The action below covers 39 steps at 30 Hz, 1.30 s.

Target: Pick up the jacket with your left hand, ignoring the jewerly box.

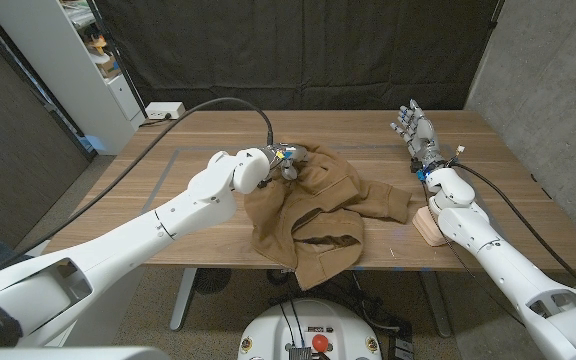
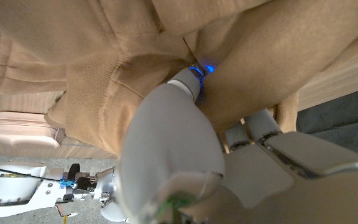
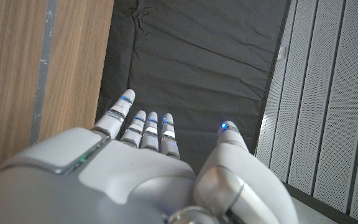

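The left robot hand (image 1: 284,163) grips the brown jacket (image 1: 313,215) on the bench (image 1: 158,190), while the right robot hand (image 1: 414,127) is open with its fingers apart.

Matt tan cloth jacket (image 1: 313,205); wood table (image 1: 468,135), pale wood box (image 1: 430,224).

I record the crumpled tan-brown fabric jacket (image 1: 313,205) at centre frame as one plain colour, no pattern. Under it, the wooden table (image 1: 168,170) is mid-brown with streaked grain and a thin grey line. At lower right, I note a pale beige wooden jewelry box (image 1: 429,222). My white-shelled left hand (image 1: 280,162) and grey right hand (image 1: 415,128) show small blue lights. The upper backdrop is a black curtain (image 1: 298,45).
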Available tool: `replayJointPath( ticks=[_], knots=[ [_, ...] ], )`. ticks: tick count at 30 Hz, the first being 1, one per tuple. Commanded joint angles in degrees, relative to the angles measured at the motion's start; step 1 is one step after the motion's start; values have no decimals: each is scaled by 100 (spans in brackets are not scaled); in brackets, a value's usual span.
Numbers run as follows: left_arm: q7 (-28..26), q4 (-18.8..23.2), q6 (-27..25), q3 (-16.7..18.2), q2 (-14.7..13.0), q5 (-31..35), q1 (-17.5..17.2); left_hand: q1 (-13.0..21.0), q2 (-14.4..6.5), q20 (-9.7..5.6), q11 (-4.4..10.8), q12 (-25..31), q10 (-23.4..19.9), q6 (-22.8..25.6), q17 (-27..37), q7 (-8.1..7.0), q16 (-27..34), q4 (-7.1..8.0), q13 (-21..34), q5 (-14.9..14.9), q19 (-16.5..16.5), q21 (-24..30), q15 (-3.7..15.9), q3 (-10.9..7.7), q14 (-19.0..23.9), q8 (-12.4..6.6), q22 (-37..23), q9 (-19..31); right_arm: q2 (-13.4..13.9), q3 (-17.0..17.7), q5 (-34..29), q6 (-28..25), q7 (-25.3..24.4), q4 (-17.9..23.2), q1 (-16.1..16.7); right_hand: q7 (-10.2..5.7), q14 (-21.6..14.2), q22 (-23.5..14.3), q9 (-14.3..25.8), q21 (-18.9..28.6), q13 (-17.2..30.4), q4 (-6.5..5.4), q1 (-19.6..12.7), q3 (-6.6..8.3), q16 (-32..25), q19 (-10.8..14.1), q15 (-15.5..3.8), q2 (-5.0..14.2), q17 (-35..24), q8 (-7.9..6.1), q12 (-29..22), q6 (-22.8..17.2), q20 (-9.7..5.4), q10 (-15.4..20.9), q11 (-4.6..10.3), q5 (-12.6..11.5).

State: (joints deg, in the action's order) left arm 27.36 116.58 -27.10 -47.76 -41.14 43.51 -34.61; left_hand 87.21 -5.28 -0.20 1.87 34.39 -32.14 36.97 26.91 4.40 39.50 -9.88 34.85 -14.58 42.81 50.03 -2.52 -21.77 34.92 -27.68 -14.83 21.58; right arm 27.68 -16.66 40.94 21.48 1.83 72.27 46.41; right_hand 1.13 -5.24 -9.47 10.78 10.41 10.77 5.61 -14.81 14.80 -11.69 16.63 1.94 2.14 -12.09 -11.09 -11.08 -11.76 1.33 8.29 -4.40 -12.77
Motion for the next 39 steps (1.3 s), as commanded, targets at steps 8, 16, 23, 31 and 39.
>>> replayJointPath(
  ticks=[8, 16, 23, 31, 39],
  knots=[
    [-232, 236, -81, 202, -50, 79, -72, 192, -81, -28, 26, 53, -114, 82, 1137, 3, -13, 0, 139, -29, -70, 217, 956, 0, 669, -90, 0, 91, 31, 40, -19, 9, -86, 147, 54, -7, -22, -28, 28, 51, 31, 32, -3, 16, -27, 33, -11, 52, -12, -27, -25, -24, 23, 22, 24, -9],
    [-162, 334, -147, 251, -69, 120, -39, 187, -84, -14, 16, 26, -86, 63, 1166, -9, -60, 19, 248, -43, -160, 365, 931, -10, 653, -101, 15, 154, 20, 39, -27, 20, -96, 158, 38, -10, -20, -28, 28, 51, 31, 34, -3, 16, -26, 33, -9, 53, -12, -26, -25, -22, 22, 21, 18, -9],
    [-191, 434, -204, 351, -108, 128, -61, 170, -88, -11, 34, 17, -90, 57, 1180, -9, -88, 31, 306, -49, -210, 446, 927, -16, 651, -102, 31, 180, 10, 32, -42, 19, -113, 164, 17, -15, -22, -28, 28, 51, 31, 35, -1, 14, -27, 33, -9, 54, -13, -26, -24, -21, 22, 20, 19, -8],
    [-197, 476, -202, 408, -136, 124, -49, 161, -87, -14, 40, 13, -116, 70, 1197, -35, -113, 33, 370, -55, -267, 534, 931, -23, 657, -98, 51, 188, 1, 22, -59, 14, -126, 172, -15, -9, -27, -28, 28, 50, 31, 37, -1, 14, -28, 32, -6, 54, -13, -27, -25, -23, 22, 22, 14, -8],
    [-220, 504, -193, 489, -158, 49, -42, 151, -84, -23, 53, 11, -150, 98, 1214, -37, -131, 32, 431, -61, -307, 624, 926, -33, 681, -100, 75, 195, 2, 20, -78, 5, -151, 180, -39, -14, -23, -28, 28, 51, 31, 40, -4, 16, -27, 34, -11, 57, -12, -27, -26, -24, 21, 25, 17, -9]
  ],
)
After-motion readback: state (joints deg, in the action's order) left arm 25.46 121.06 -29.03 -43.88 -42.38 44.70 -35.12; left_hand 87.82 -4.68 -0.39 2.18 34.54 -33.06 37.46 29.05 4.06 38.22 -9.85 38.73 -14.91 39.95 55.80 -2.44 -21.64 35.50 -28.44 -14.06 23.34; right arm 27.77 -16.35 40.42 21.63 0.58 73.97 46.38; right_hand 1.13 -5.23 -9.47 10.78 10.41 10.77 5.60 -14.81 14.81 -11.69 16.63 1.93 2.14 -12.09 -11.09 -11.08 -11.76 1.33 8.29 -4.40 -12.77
